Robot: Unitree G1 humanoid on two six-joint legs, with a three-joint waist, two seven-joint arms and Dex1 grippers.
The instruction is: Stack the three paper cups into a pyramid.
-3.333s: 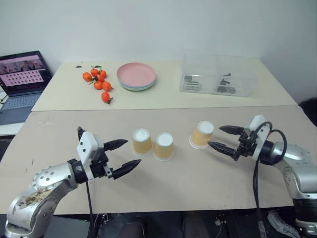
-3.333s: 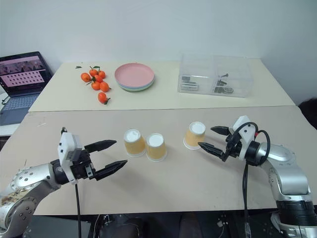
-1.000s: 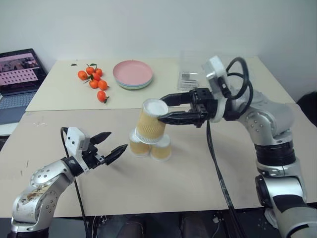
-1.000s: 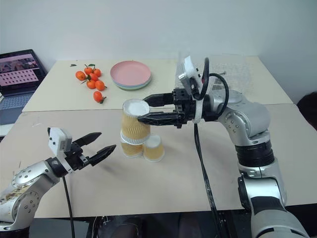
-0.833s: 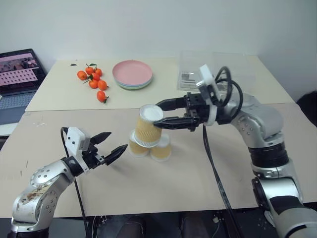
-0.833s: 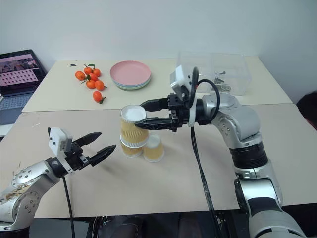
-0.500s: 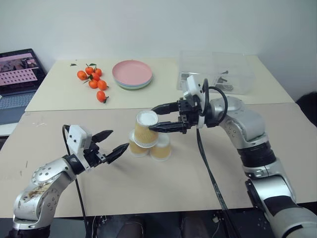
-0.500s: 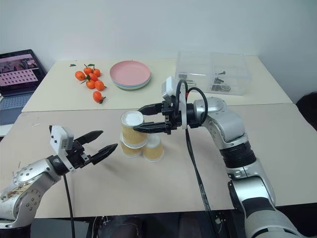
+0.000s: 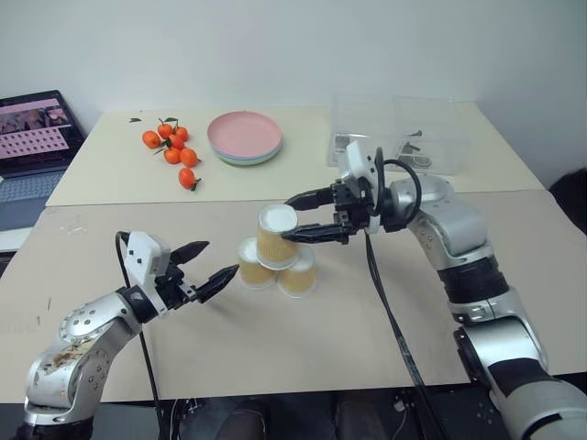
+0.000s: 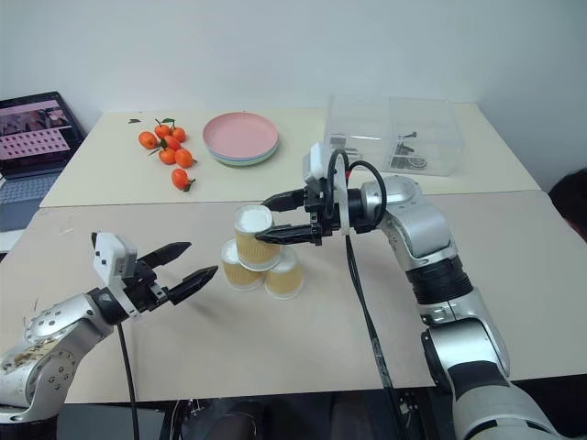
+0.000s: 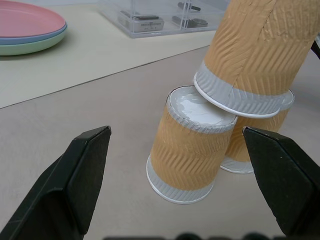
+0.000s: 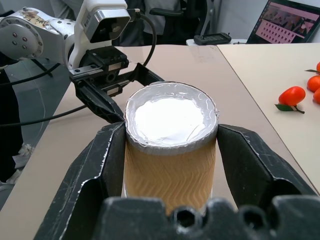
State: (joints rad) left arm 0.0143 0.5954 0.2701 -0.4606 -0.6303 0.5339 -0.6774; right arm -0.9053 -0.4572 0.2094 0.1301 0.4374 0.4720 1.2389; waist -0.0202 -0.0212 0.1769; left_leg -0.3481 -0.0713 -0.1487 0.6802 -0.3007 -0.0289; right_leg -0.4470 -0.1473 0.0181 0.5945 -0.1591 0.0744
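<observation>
right gripper [image 9: 306, 214] flanks the top cup [image 9: 277, 236], fingers barely parted (grip or release, i can't tell), resting it on two base cups [image 9: 276, 266]; only letting go remains. left gripper [image 9: 207, 267] waits spread beside them.

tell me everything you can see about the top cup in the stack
The top cup is a small tapered paper cup, ribbed tan-orange sides, white rim and white flat base. It stands upside down, base up, its rim resting on the two lower cups. The right gripper has a black finger on each side of it, close against its sides.
</observation>
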